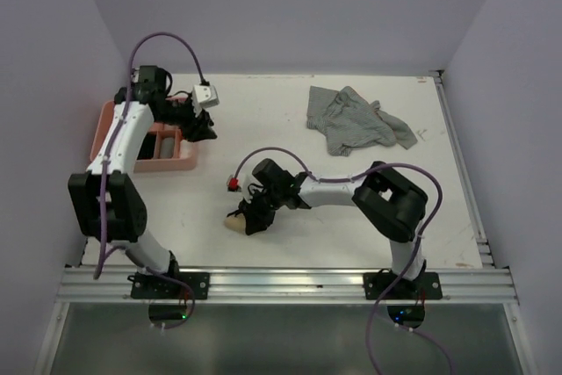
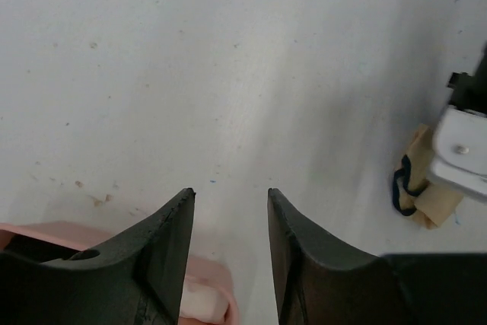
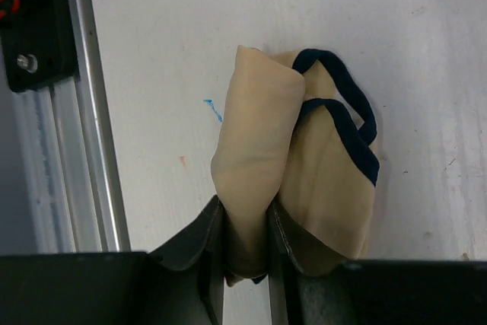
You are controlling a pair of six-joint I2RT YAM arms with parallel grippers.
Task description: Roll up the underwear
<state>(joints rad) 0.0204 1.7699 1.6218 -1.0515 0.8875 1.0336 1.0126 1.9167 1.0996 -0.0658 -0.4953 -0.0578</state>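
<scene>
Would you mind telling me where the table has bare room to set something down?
Bare table lies between the pink tray and the grey striped underwear. It is crowded near the front, where the right gripper pinches the beige underwear.

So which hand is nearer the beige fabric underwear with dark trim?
Right. The right hand is clamped on the beige fabric underwear; the left hand hovers apart from it, by the pink plastic tray.
</scene>
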